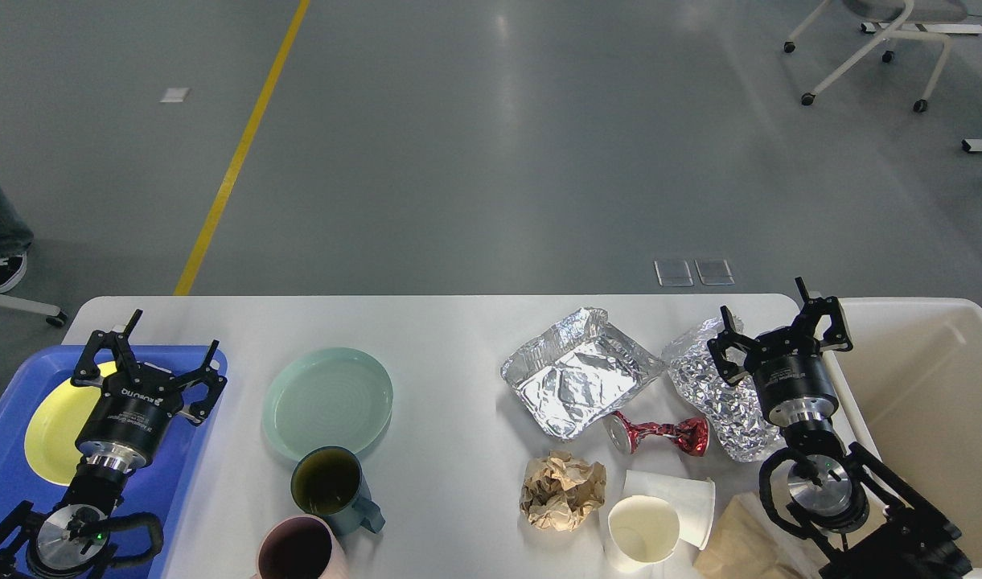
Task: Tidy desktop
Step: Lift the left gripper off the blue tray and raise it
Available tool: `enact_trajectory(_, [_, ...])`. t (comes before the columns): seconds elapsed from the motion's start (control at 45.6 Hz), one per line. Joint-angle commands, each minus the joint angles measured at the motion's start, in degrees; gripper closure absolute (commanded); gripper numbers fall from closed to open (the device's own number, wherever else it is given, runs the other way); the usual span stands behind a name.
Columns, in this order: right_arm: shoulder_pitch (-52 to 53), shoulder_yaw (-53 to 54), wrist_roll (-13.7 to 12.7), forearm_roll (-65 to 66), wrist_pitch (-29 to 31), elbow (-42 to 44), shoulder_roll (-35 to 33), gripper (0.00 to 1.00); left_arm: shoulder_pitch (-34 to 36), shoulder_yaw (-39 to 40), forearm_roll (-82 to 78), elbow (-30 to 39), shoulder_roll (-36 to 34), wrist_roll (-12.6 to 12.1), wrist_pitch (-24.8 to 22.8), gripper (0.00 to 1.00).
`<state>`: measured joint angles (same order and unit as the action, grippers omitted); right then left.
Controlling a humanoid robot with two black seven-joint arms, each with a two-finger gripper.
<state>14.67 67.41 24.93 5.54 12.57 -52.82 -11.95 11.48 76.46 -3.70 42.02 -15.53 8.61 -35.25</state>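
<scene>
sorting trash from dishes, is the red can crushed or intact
Crushed: the red can lies on its side on the desktop, its middle pinched in, beside the foil tray.

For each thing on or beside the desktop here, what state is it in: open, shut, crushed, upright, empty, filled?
Left gripper: open, over the blue tray.
Right gripper: open, holding nothing.
Yellow plate: in the tray, empty.
Green plate: on the desktop, empty.
Green mug: upright.
Pink mug: upright.
Foil tray: crumpled, empty.
Foil sheet: crumpled.
Red can: crushed, on its side.
Paper ball: crumpled.
Paper cup: upright, empty.
Bin: open.
</scene>
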Motion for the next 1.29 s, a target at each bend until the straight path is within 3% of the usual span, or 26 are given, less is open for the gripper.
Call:
enact_trajectory(0.0, [0.01,0.01,0.03,0.0,0.0,0.0,0.0,0.0,-0.76,0.1,-0.08,0.08,-0.03,0.44,-0.08,0.03])
enact_trajectory(0.351, [0.01,0.01,0.03,0.0,0.0,0.0,0.0,0.0,-0.58,-0.69,0.09,0.17,-4.33,0.79,-0.17,0.03])
enact_trajectory(0.482, [0.01,0.01,0.03,0.0,0.0,0.0,0.0,0.0,-0.14,-3.15,0.09,0.44,-10.3,0.97,-0.17,0.03])
enact_trajectory(0.591, [0.01,0.01,0.03,0.0,0.0,0.0,0.0,0.0,1.08,-9.82,-0.08,0.35,-16.54,1.06,-0.17,0.03])
enact_trajectory(0.767, [0.01,0.01,0.03,0.0,0.0,0.0,0.0,0.0,12.14,-34.67,-0.44,0.26,-27.96,0.97,-0.87,0.03])
enact_trajectory(0.942, [0.01,0.01,0.03,0.0,0.0,0.0,0.0,0.0,34.72,-69.73,-0.52,0.35,-33.95,1.14,-1.48,0.03])
enact_trajectory(1.117, [0.01,0.01,-0.05,0.0,0.0,0.0,0.0,0.0,58.8,-104.36,0.09,0.35,-32.99,1.23,-1.48,0.03])
enact_trajectory(1.271, [0.01,-0.08,-0.06,0.0,0.0,0.0,0.0,0.0,67.87,-115.46,-0.52,0.79,-29.56,0.53,-1.22,0.03])
